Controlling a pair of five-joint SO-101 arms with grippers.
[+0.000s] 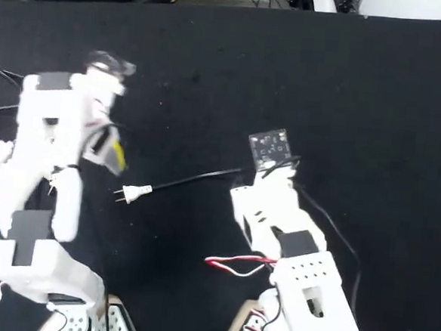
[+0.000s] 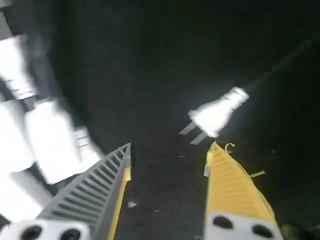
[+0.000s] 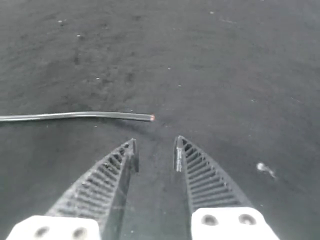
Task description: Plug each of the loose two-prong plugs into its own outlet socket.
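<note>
1. Plug (image 1: 133,193), white with two prongs, lies flat on the black table (image 1: 347,83) between the two arms, nearer the left one, and its prongs point toward that arm
2. We see its dark cord (image 1: 197,177) run from the plug across the cloth toward the right arm; in the right wrist view the cord's cut end lies just ahead of the fingertips, touching neither
3. We find the left gripper (image 2: 171,147) with its jaws spread wide and nothing between them; one finger is grey, the other yellow, and the plug rests on the cloth just beyond the yellow tip, apart from it
4. We find the right gripper (image 3: 155,144) parted only by a narrow gap, holding nothing, above bare cloth
5. Blurred white shapes sit beside the left gripper's grey finger; we cannot tell what they are
</note>
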